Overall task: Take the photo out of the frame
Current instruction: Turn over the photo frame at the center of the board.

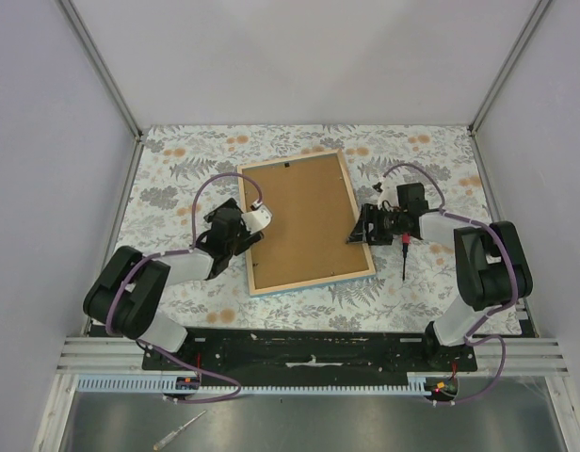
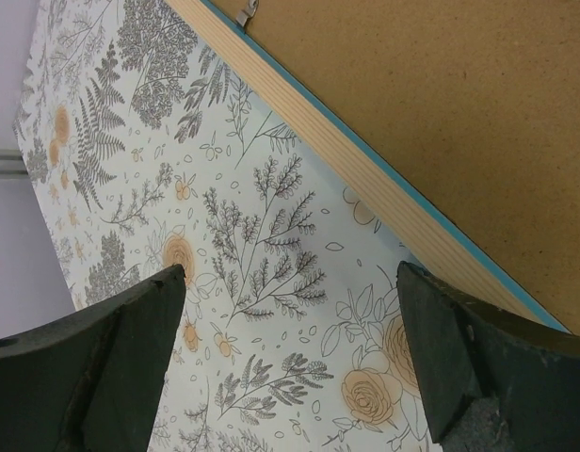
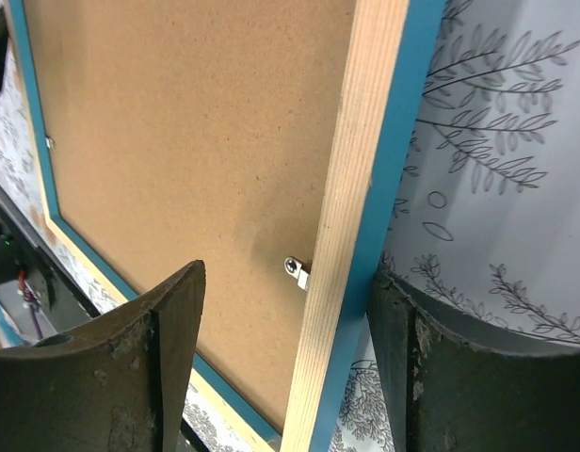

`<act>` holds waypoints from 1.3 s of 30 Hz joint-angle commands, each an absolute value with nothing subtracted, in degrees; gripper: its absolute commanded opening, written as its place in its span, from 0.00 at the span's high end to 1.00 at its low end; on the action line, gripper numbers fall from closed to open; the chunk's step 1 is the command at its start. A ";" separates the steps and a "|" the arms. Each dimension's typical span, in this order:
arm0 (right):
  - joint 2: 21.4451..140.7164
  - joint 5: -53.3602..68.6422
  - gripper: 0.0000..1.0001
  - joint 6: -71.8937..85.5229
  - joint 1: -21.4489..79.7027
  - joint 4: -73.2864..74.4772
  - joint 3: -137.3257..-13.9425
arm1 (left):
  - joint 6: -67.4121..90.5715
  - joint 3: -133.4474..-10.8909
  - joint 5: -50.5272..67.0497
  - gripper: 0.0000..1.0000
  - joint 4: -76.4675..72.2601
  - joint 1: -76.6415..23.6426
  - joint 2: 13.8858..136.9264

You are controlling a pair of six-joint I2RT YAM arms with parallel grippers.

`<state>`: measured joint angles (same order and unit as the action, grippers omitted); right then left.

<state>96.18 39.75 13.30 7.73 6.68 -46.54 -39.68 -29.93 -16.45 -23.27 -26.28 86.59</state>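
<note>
The frame (image 1: 314,282) lies face down in the middle of the table, its light wood back up and its blue side showing. Inside it only the photo's brown board back (image 1: 304,221) shows; the printed side is hidden. My left gripper (image 1: 238,243) is open over the floral cover just left of the frame's left rail (image 2: 384,188), with nothing between its fingers (image 2: 130,348). My right gripper (image 1: 363,229) is open and straddles the right rail (image 3: 351,188): one finger stands over the board (image 3: 177,122), the other against the blue outer side. A small metal clip (image 3: 298,271) sits between them.
A floral cover (image 1: 168,179) spreads over the whole table. A red-handled tool (image 1: 404,254) lies right of the frame, close to my right arm. Another metal clip (image 2: 249,9) holds the board on the left rail. Walls close in on three sides.
</note>
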 commanded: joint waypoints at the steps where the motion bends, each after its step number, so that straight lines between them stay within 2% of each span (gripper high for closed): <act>1: 93.78 39.82 0.26 7.74 11.33 11.07 -49.04 | -37.26 -29.27 -12.66 0.00 -22.24 -26.63 84.38; 15: 87.19 40.61 0.16 0.53 14.68 18.45 -49.31 | -37.44 -28.39 -12.13 0.00 -16.88 -26.63 79.64; 29: 85.61 35.43 0.15 -4.92 14.59 22.50 -51.50 | -37.00 -27.77 -12.39 0.00 -11.25 -26.72 72.08; 33: 79.30 27.36 0.15 -5.10 14.50 24.34 -54.66 | -37.79 -29.26 -13.36 0.00 -7.05 -26.63 66.29; 39: 71.99 8.37 0.12 -6.59 10.82 24.17 -55.46 | -36.39 -36.37 -11.79 0.00 10.08 -26.63 52.41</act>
<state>75.61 22.28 -4.60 13.74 24.53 -52.88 -39.20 -29.89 -13.17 -0.56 -26.48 60.38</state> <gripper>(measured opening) 0.859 0.994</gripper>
